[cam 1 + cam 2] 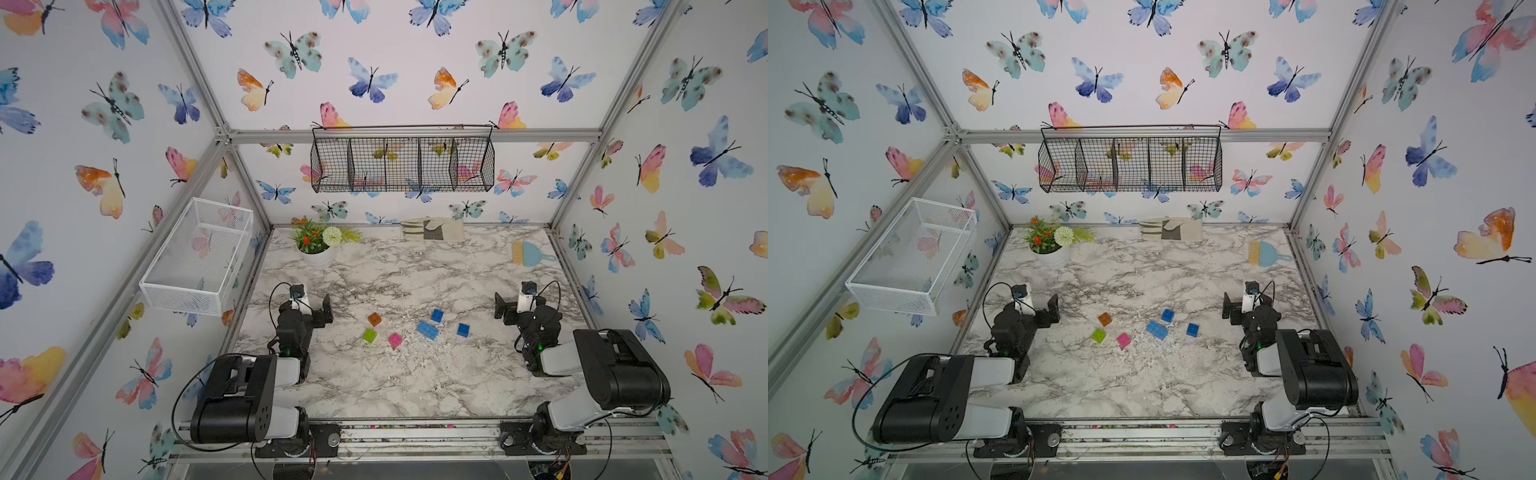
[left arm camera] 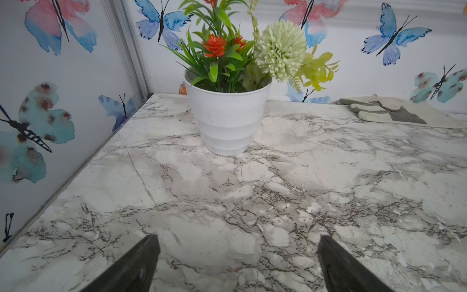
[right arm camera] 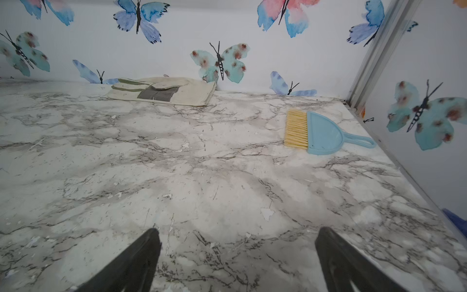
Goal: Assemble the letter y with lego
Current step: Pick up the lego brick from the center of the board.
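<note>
Six loose lego bricks lie apart on the marble table in both top views: orange (image 1: 374, 318), lime green (image 1: 369, 336), pink (image 1: 395, 340), a longer light blue one (image 1: 428, 330) and two dark blue squares (image 1: 437, 315) (image 1: 463, 329). No joined letter y is in view. My left gripper (image 1: 311, 301) (image 2: 237, 242) hovers left of the bricks, open and empty, pointing at the back wall. To the bricks' right, my right gripper (image 1: 513, 297) (image 3: 236, 235) is open and empty too. Neither wrist view shows any brick.
A white flower pot (image 1: 318, 255) stands at the back left, a work glove (image 1: 432, 229) at the back middle, and a blue dustpan with brush (image 1: 530, 253) at the back right. A white mesh basket (image 1: 199, 257) hangs on the left wall and a black wire basket (image 1: 403, 160) on the back wall.
</note>
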Motion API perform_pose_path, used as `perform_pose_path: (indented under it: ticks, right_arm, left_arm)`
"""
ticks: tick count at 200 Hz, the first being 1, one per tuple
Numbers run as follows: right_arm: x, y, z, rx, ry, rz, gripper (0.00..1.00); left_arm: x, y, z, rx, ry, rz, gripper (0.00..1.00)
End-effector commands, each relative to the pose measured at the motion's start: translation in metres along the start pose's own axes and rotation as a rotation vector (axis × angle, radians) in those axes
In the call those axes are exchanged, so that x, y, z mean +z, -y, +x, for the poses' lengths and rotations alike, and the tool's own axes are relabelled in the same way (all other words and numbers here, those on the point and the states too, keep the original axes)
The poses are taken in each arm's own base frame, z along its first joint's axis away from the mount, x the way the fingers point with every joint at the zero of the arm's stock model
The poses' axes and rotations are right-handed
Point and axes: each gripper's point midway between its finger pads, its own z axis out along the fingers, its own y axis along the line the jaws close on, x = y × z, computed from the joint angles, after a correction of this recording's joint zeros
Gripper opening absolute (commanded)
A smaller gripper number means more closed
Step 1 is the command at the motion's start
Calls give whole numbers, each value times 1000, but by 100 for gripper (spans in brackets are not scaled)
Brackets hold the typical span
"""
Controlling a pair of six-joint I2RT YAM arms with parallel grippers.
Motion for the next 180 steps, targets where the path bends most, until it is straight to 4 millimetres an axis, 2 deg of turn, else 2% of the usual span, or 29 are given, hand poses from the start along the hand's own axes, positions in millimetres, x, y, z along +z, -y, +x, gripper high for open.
perform_pose_path:
  ticks: [1, 180]
  right_arm:
    - [8, 6, -7, 11, 8, 35, 99]
    - [7, 6, -7, 13, 9, 35, 99]
  left_arm:
    - [3, 0, -7, 10, 22, 9, 98]
    - [3, 1, -8, 9, 22, 9, 98]
